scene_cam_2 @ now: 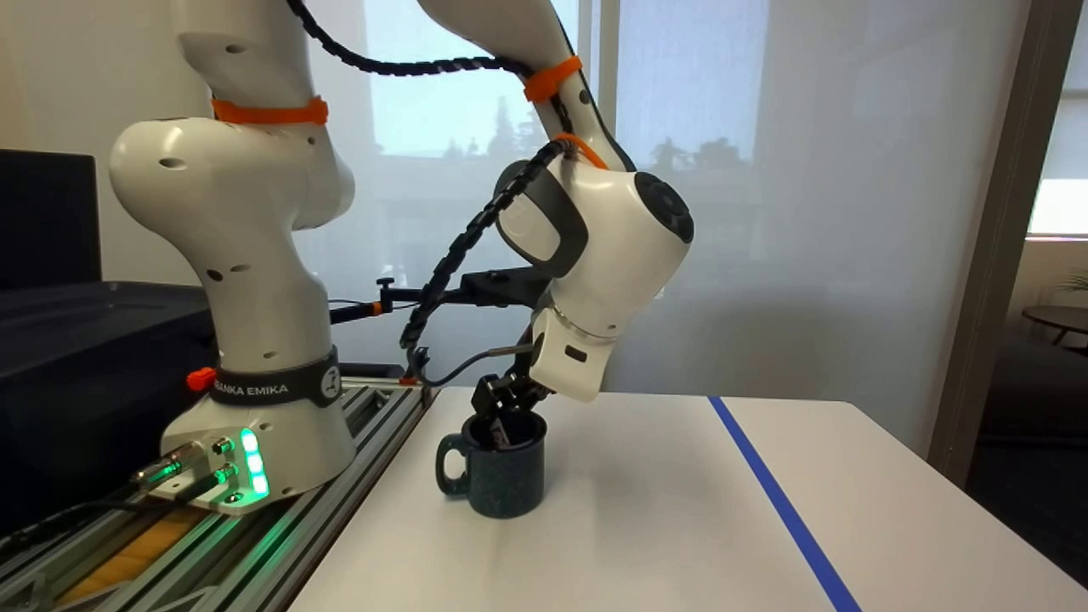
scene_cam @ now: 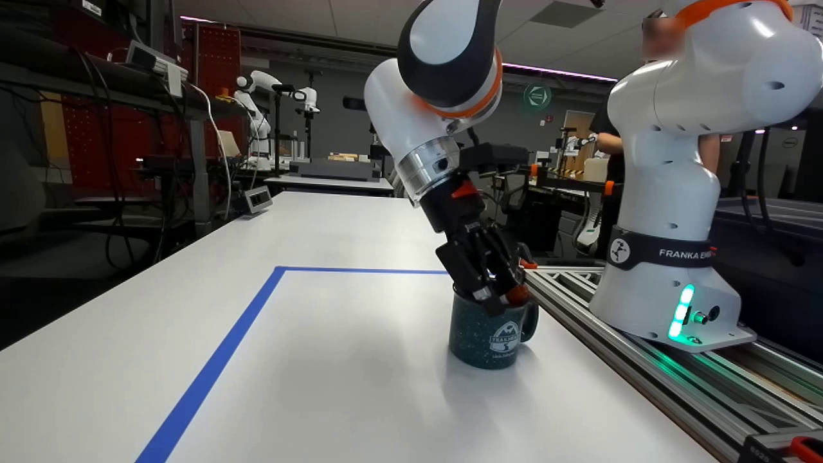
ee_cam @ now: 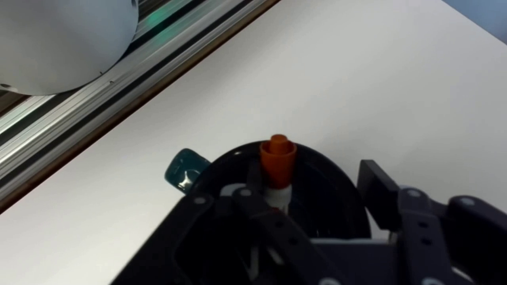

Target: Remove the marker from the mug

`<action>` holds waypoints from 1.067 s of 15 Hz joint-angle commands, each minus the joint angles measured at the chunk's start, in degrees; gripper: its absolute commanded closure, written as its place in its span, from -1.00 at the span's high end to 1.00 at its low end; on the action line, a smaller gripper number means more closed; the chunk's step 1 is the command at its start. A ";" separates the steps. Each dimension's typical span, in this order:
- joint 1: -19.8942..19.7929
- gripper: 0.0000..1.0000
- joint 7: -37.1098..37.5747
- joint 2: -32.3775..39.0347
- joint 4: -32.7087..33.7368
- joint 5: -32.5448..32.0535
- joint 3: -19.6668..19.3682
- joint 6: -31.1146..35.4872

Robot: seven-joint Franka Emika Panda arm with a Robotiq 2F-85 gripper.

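Observation:
The dark teal speckled mug stands upright on the table in both exterior views (scene_cam: pixel 479 337) (scene_cam_2: pixel 510 484). In the wrist view its dark rim and inside (ee_cam: pixel 328 178) show, with the handle at the left. The marker (ee_cam: pixel 278 168), with an orange end and a white body, stands in the mug, its orange end by the rim. Its lower part is hidden. My gripper (ee_cam: pixel 315 186) is open above the mug. Its left finger is inside the mouth, close beside the marker; the right finger is across at the rim. Whether the left finger touches the marker, I cannot tell. The gripper also shows in both exterior views (scene_cam: pixel 498 292) (scene_cam_2: pixel 503 408).
The white table (scene_cam: pixel 347 360) bears a blue tape line (scene_cam: pixel 225 347) (scene_cam_2: pixel 782 501). A metal rail (scene_cam: pixel 617 347) runs along the table edge by the mug's handle side. The robot base (scene_cam: pixel 665 289) stands on the rail, close to the mug.

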 commanded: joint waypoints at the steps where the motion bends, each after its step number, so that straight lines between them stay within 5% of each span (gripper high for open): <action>1: -0.56 -0.18 0.08 -1.45 -1.36 -1.50 -0.80 -0.19; 4: -0.58 -0.15 0.14 -1.70 -1.72 -1.50 -1.01 -0.04; 6: -0.50 -0.67 0.33 -2.18 -2.01 -1.60 -1.03 -0.06; 8: -0.51 -0.86 0.89 -3.75 -2.68 -2.02 -1.06 -0.76; 16: -1.66 -1.00 4.91 -10.04 -0.82 -7.83 -1.41 -7.89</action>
